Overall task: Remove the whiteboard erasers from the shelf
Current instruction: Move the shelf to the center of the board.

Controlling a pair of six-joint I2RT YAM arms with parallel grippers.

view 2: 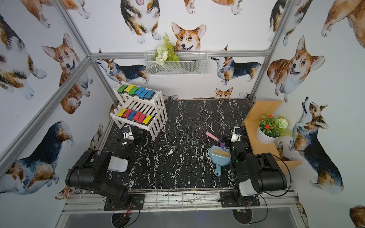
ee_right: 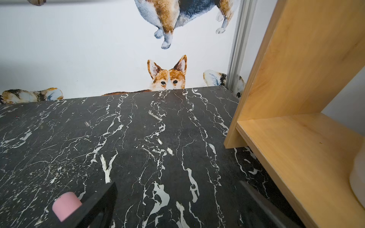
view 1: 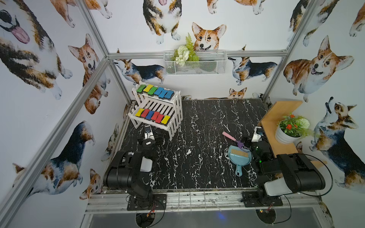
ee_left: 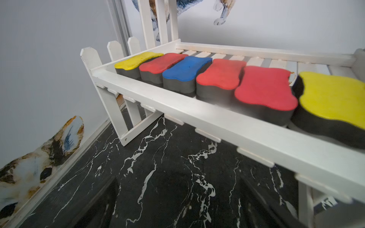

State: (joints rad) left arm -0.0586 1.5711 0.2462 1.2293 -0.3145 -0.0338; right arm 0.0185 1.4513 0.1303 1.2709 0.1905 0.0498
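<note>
Left tool [ee_left: 177, 206] gapes; only top views show upper whiteboard erasers [view 1: 156, 91].

The white two-tier slatted shelf [view 1: 177, 116] is standing at the surface's [view 1: 207, 138] far-left corner. Twelve bone-shaped whiteboard erasers [view 1: 151, 115] are lying coloured-side up, six side by side per tier.

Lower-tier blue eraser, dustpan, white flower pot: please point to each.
Blue eraser [ee_left: 185, 68]: left wrist view, blue top.
Dustpan [view 1: 240, 160]: in a top view, pan floor.
Flower pot [view 1: 282, 137]: in a top view, white wall.
</note>
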